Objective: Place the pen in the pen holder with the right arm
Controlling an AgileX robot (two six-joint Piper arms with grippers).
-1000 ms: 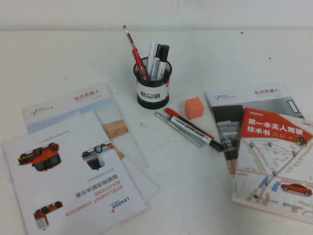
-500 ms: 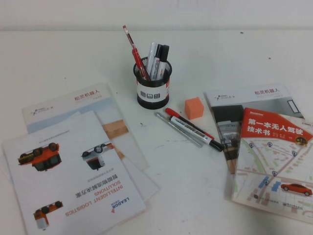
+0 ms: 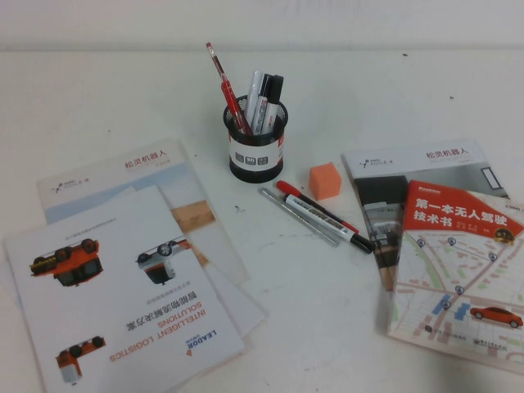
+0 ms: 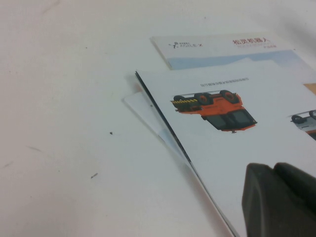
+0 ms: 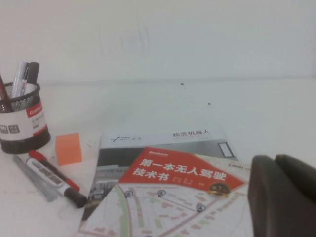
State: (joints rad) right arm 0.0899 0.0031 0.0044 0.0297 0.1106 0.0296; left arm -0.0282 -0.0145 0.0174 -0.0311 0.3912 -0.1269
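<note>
Right gripper (image 5: 282, 195): seen only in right wrist view, above red-covered book (image 5: 185, 174); fingers seen pressed together, nothing held. Left gripper (image 4: 279, 200): seen only in left wrist view, over brochure stack (image 4: 232, 148); fingers seen together, nothing held. Neither arm seen in high view.

Pen (image 3: 226, 86): found standing tilted in pen holder (image 3: 256, 144), leaning left, beside black and white markers (image 3: 264, 100). White marker with black cap (image 3: 321, 214) and silver pen (image 3: 299, 216) noted lying on table (image 3: 98, 90) just in front of holder. Orange cube (image 3: 325, 180) noted near holder's right.
</note>
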